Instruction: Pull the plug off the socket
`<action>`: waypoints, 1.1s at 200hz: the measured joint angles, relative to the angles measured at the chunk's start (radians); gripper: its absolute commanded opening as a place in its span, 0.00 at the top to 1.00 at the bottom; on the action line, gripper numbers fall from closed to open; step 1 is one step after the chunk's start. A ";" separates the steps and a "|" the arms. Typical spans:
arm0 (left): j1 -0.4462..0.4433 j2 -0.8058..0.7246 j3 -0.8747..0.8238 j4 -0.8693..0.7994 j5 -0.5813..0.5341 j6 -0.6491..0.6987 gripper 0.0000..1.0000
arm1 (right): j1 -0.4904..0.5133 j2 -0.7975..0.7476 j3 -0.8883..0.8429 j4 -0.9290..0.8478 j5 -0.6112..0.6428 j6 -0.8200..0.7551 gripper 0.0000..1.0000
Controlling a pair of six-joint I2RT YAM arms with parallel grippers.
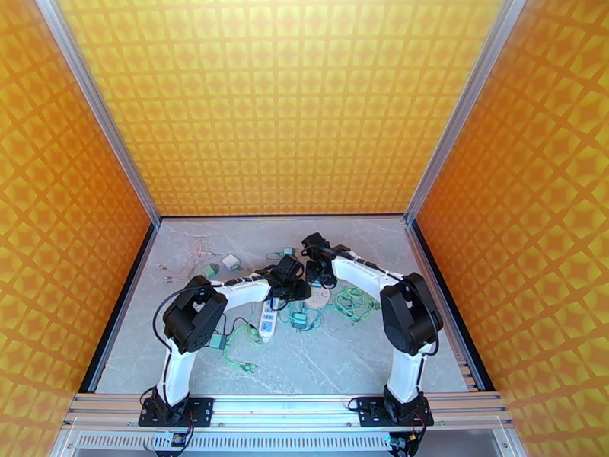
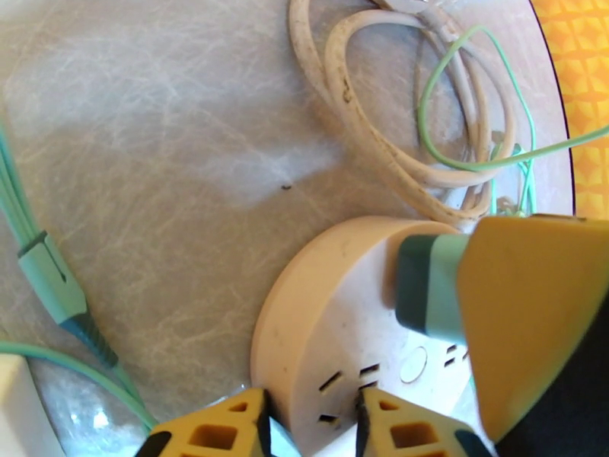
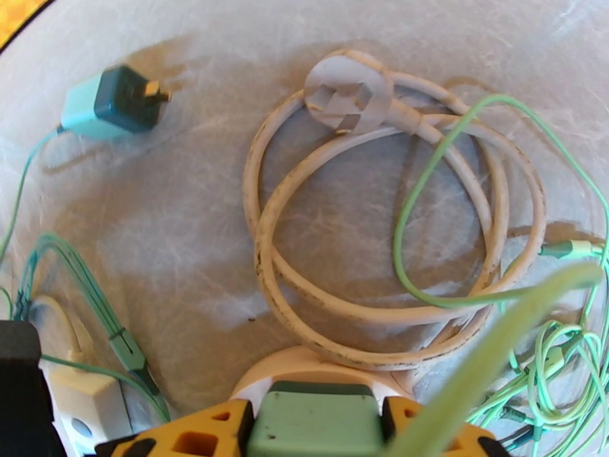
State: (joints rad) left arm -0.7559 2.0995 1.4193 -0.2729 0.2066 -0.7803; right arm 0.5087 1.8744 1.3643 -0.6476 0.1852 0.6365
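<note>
Right gripper (image 3: 316, 429) clasps the green plug (image 3: 314, 413) at lower centre, upright on the round socket (image 2: 335, 314); left gripper (image 2: 308, 434) pinches the socket's rim, so the pull likely runs straight off its face

My left arm (image 1: 228, 293) and right arm (image 1: 371, 277) meet over the round socket (image 1: 320, 301) on the grey surface (image 1: 342, 359), with a white power strip (image 1: 266, 321) nearby.

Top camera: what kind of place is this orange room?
Probably a robot practice booth: orange patterned walls, two robot arms bolted at the table edge, and cables with a round socket laid out for them.
</note>
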 measured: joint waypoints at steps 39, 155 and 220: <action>-0.017 0.015 0.037 -0.038 0.000 0.000 0.75 | 0.005 -0.061 -0.090 0.067 0.038 0.052 0.75; -0.016 0.021 0.057 -0.064 -0.005 -0.010 0.76 | -0.051 0.129 0.216 -0.221 -0.092 -0.139 0.76; -0.013 0.043 0.111 -0.134 0.002 -0.052 0.79 | -0.049 -0.007 0.009 -0.035 -0.096 -0.089 0.77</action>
State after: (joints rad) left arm -0.7689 2.1422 1.5303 -0.4072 0.2081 -0.8322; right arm 0.4599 1.8671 1.3731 -0.6827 0.0895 0.5476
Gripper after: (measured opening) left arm 0.225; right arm 0.407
